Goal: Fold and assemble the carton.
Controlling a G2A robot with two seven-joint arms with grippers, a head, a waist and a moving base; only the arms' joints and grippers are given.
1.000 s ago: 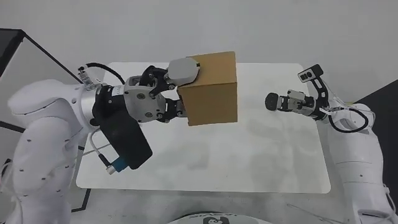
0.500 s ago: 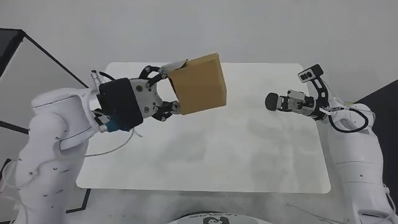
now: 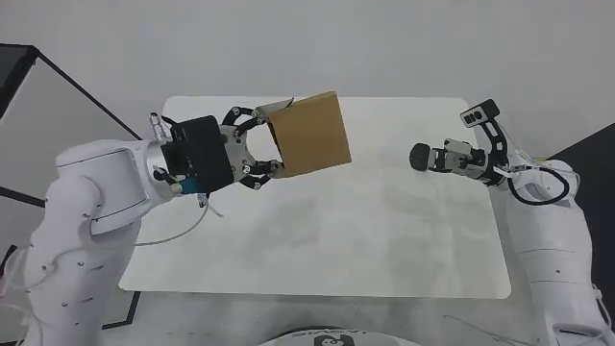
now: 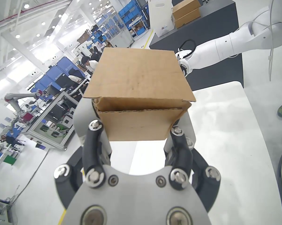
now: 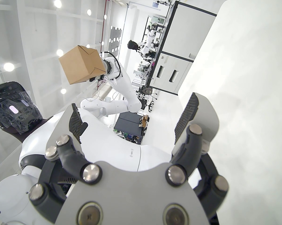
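Left claw (image 3: 269, 141) is clamped on the brown carton (image 3: 312, 133). In the top view you see its 2 fingers (image 3: 261, 166) pinching the box's 9 o'clock end, 1 on each side. You find the carton tilted, over the desk (image 3: 384, 240) at about 12 o'clock from the desk's middle. Look toward 3 o'clock from the carton and you meet the right claw (image 3: 420, 158), well apart from it, over the desk's 3 o'clock side.

From the left wrist view you look along both fingers, pressed against opposite walls of the carton. A folded flap (image 4: 136, 125) faces you, and bare desk shows beyond its edge.

From the right wrist view you see the right claw spread wide, its 2 ribbed pads (image 5: 186, 115) well apart with nothing between them. Farther off, the carton sits in the left claw, 1 corner turned your way, apart from the desk.
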